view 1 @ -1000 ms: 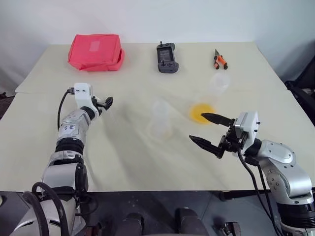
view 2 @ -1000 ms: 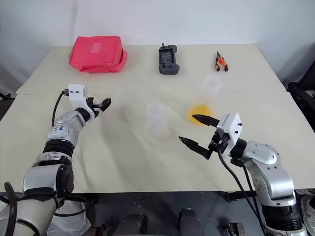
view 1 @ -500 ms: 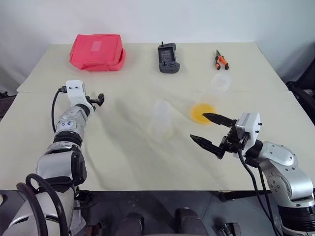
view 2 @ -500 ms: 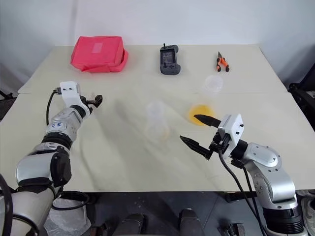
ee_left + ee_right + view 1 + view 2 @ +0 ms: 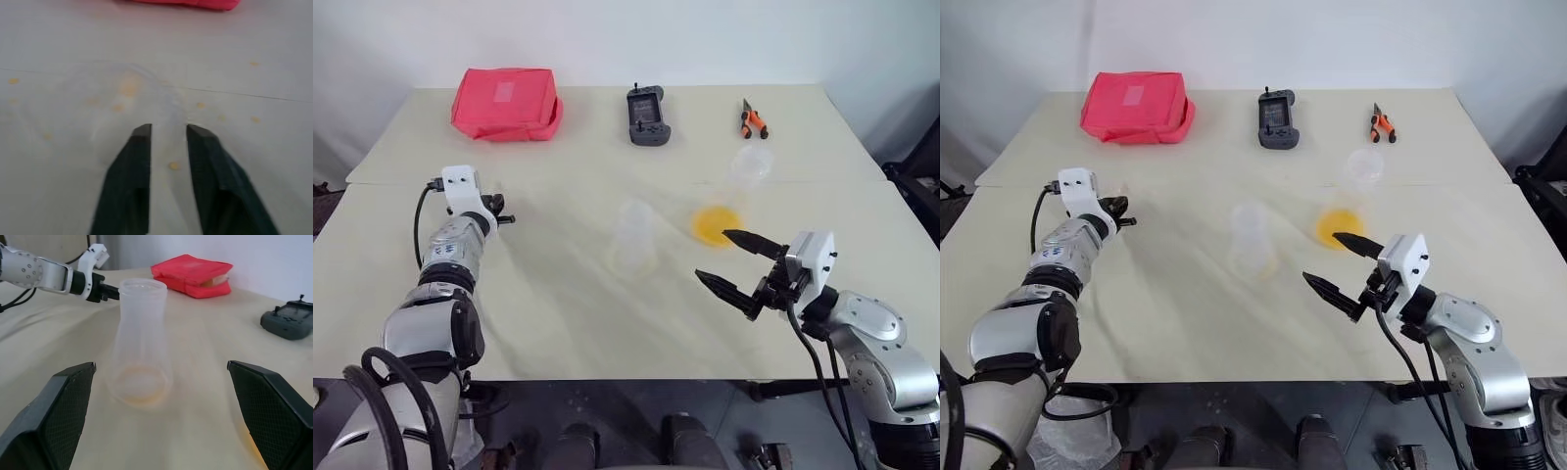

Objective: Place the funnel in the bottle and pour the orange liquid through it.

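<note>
Two roles: pinching funnel (image 5: pixel 98 103) rim, seemingly, with left gripper (image 5: pixel 499 218) nearly closed; holding right gripper (image 5: pixel 712 255) wide, empty, facing bottle (image 5: pixel 633 235).

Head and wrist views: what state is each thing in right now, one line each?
bottle: upright, mouth open, no funnel in it, faint orange tint at its base.
funnel: on the table at the left gripper, blurred; held or not, cannot tell.
cup: upright, uncovered.
orange liquid: shallow layer in the cup, not poured.
right gripper: jaws open, empty.
</note>
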